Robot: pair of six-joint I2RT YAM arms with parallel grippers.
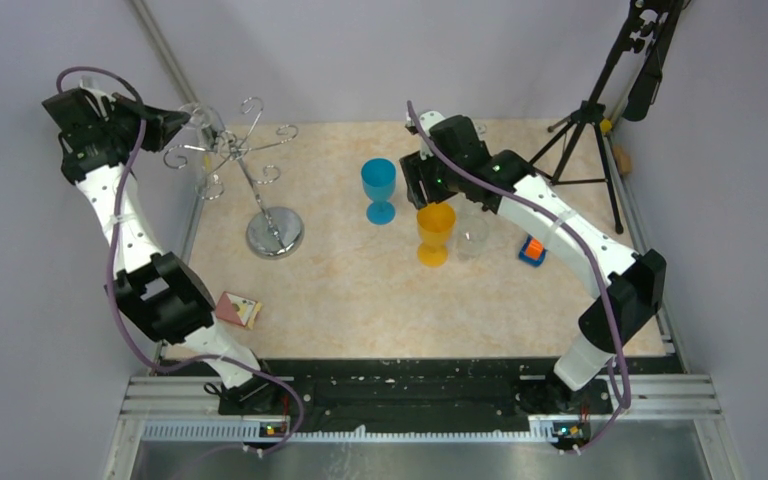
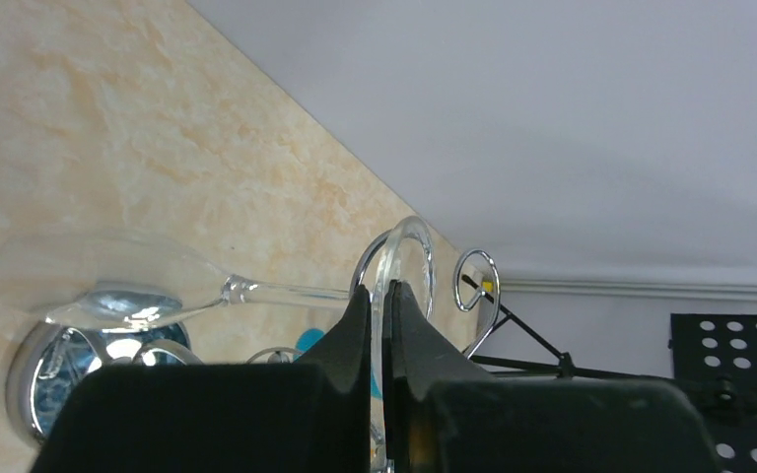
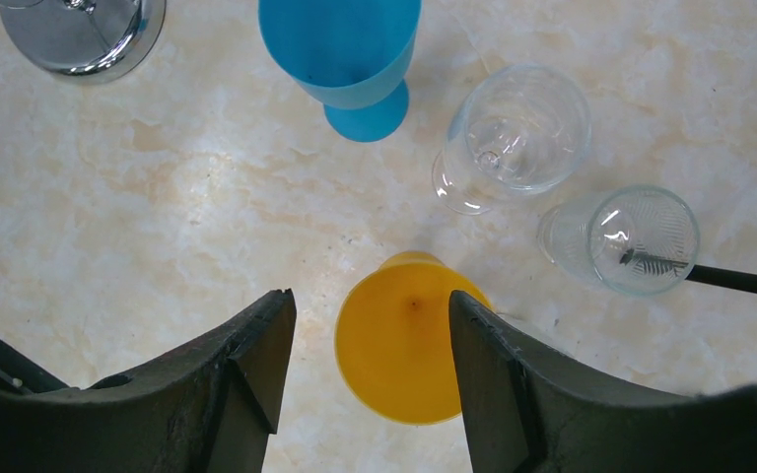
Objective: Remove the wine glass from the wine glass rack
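Wine glass (image 2: 108,281): foot clamped in left gripper (image 2: 382,293), beside upper arms of wine glass rack (image 1: 275,232).
Right gripper (image 3: 370,307): part open, well right of rack.

Text, labels, numbers: none were legible. Small card (image 1: 241,309), near-left corner: its print was too small to read.
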